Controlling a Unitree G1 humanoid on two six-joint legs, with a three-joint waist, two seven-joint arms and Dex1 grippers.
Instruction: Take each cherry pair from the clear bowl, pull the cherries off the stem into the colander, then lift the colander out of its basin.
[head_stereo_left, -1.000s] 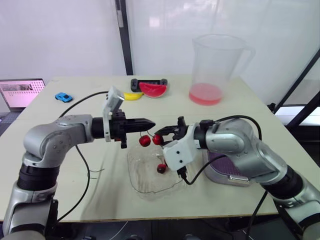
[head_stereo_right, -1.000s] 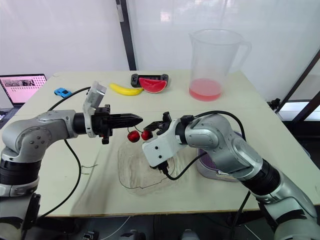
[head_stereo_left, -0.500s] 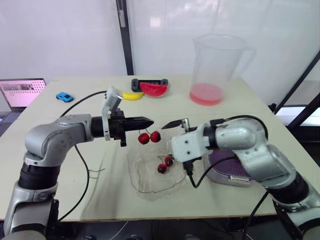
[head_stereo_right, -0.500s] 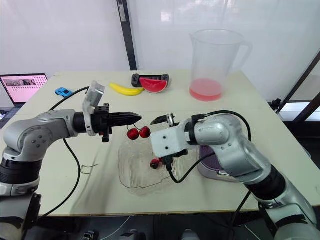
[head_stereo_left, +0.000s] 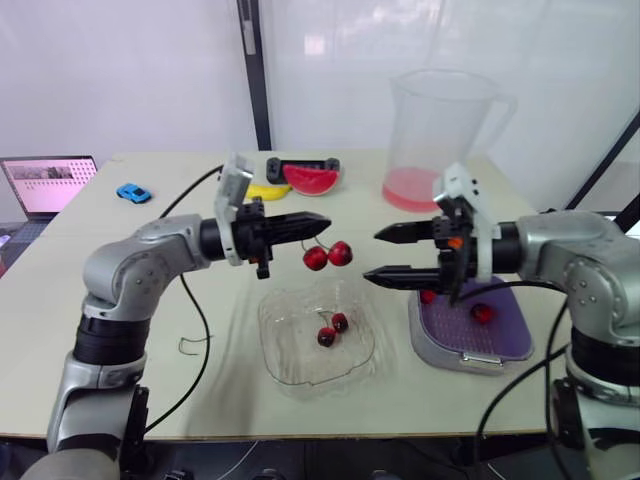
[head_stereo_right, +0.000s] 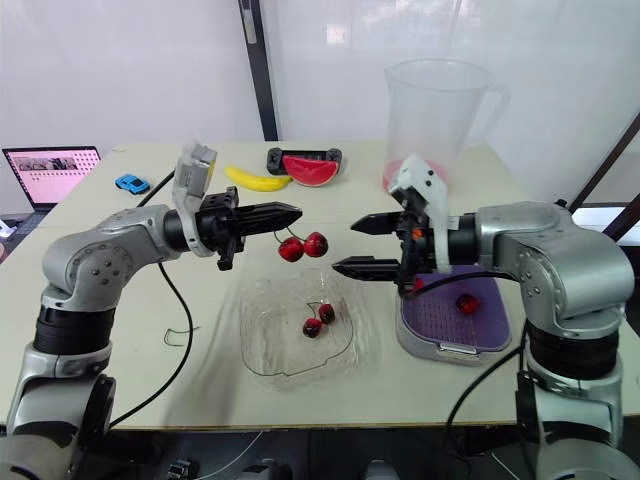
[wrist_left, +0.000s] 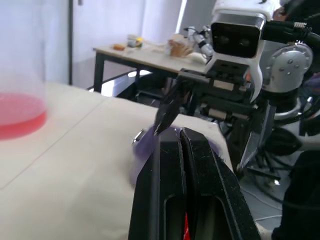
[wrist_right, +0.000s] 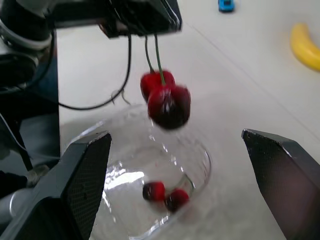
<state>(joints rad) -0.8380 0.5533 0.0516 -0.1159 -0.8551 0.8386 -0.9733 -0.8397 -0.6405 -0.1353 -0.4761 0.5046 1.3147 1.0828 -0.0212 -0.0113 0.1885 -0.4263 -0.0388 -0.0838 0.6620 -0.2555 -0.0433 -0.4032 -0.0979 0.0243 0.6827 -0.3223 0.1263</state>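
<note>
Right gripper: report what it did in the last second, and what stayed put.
The right gripper drew back from the hanging cherry pair toward the robot's right, near the colander, and is open. Both cherries still hang from the left gripper, which stays shut on them. The other pair lies unmoved in the bowl.

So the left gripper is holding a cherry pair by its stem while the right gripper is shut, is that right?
Not quite: the right gripper is open, per the right wrist view; the left gripper does hold the cherry pair.
</note>
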